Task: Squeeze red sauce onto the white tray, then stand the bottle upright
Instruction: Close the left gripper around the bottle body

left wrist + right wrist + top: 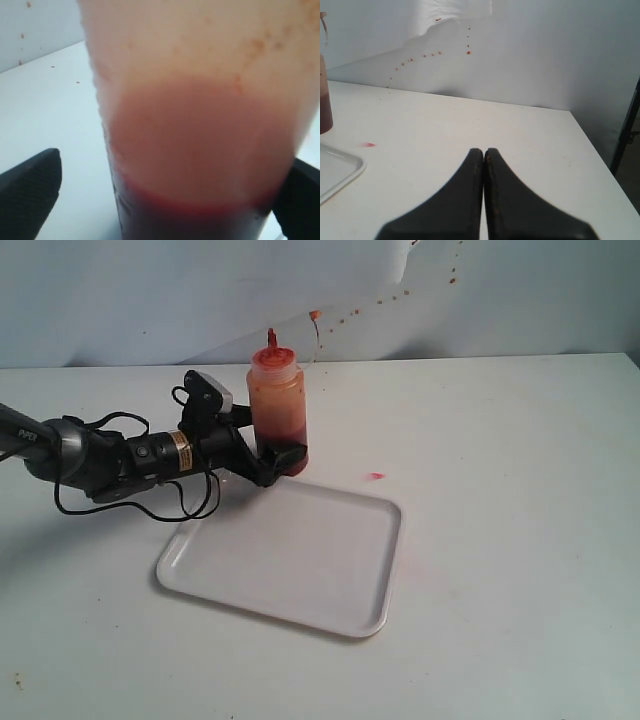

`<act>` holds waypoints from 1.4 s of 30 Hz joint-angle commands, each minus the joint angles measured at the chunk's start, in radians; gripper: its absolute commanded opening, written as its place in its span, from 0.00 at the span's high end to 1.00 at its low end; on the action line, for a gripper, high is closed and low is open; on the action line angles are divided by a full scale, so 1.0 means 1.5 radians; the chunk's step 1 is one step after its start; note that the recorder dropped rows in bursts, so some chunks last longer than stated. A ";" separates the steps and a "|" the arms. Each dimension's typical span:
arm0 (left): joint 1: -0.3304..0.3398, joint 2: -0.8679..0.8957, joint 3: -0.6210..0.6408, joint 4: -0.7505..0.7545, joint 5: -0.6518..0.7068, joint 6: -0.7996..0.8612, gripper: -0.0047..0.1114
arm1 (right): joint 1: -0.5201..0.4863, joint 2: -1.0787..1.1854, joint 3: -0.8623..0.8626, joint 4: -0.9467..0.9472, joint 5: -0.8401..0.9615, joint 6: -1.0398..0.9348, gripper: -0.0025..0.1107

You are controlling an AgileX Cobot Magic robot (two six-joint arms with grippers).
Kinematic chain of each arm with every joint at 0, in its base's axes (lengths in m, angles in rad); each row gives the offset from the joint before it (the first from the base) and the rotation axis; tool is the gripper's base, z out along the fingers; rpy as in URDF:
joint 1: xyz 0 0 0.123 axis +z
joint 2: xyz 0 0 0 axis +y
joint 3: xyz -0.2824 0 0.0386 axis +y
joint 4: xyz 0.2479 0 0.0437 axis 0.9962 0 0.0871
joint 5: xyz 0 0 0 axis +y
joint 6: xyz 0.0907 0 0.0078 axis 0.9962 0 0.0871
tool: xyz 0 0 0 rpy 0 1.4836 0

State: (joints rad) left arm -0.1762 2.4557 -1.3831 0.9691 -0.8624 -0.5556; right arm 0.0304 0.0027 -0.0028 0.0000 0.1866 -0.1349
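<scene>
Just behind the far rim of the tray [378, 612], on the table [520, 540], the bottle [277, 405] stands upright; the left gripper [283, 458] is around its lower part, jaws apart, one finger [30, 192] clearly off it; the right gripper [484, 155] is over the table, jaws pressed together; a small red smear [376, 475] lies near the tray.

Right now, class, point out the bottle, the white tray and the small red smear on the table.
bottle [277, 405]: exterior view, on the middle of its translucent body.
white tray [290, 560]: exterior view, on its bare floor.
red smear [376, 476]: exterior view, on the smear's centre.
</scene>
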 commanded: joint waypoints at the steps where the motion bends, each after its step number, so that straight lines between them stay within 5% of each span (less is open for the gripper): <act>1: -0.003 0.020 -0.029 -0.006 0.003 -0.042 0.06 | 0.001 -0.002 0.002 -0.004 -0.001 -0.004 0.98; 19: -0.006 0.062 -0.074 0.008 -0.018 -0.065 0.08 | 0.001 -0.002 0.002 -0.004 -0.001 -0.004 0.98; 21: -0.006 0.062 -0.074 0.008 -0.018 -0.065 0.18 | 0.001 -0.002 0.002 -0.004 -0.001 -0.004 0.98; 28: -0.006 0.062 -0.074 0.009 -0.020 -0.065 0.95 | 0.001 -0.002 0.002 -0.004 -0.001 -0.004 0.98; 42: 0.025 0.001 -0.069 0.135 -0.116 -0.100 0.96 | 0.001 -0.002 0.002 -0.004 -0.001 -0.004 0.98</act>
State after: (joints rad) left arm -0.1530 2.5044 -1.4905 1.1547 -0.9406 -0.6699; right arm 0.0304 0.0027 -0.0028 0.0000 0.1866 -0.1349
